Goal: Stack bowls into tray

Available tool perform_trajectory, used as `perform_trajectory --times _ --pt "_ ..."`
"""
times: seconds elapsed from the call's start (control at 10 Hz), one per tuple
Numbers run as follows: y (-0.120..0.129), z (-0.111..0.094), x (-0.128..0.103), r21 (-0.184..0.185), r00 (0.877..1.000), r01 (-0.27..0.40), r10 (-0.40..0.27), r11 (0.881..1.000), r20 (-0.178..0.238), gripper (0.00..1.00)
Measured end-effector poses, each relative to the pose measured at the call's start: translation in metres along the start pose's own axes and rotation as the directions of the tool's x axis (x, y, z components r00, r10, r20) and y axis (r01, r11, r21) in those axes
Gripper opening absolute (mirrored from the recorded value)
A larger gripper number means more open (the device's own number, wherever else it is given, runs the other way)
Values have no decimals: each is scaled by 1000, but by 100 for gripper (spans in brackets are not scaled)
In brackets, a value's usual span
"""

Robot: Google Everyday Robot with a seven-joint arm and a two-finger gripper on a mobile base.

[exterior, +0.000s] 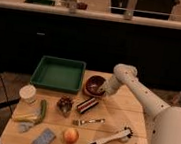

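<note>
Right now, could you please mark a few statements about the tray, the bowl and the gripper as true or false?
1. The green tray already holds a bowl. False: nothing lies in it.
2. The gripper is at the right rim of the maroon bowl. True.
3. The bowl sits to the left of the tray. False: it sits just right of the tray, on the table.
4. The white cup stands near the table's left edge, in front of the tray. True.
5. The fork lies inside the bowl. False: it lies on the table, nearer the camera than the bowl.
</note>
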Motion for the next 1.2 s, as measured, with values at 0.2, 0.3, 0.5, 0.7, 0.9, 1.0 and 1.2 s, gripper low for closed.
perform_trajectory --times 0.2,0.3,0.5,0.7,0.9,1.0,1.2 --pt "-11 -28 -15 41 999 33 -32 999 -19 4" --pt "-20 -43 -24 62 998 54 -52 997 -31 4" --pt "-33 -63 -38 94 995 91 -87 991 -52 4" --pt "-39 -68 -44 113 991 120 -113 986 -69 4" --pt "-42 -71 -46 124 989 132 -123 983 -78 4" --pt "-43 -73 -46 130 988 137 -127 982 -82 4" --pt "-45 -78 -47 138 987 143 -132 980 -89 4"
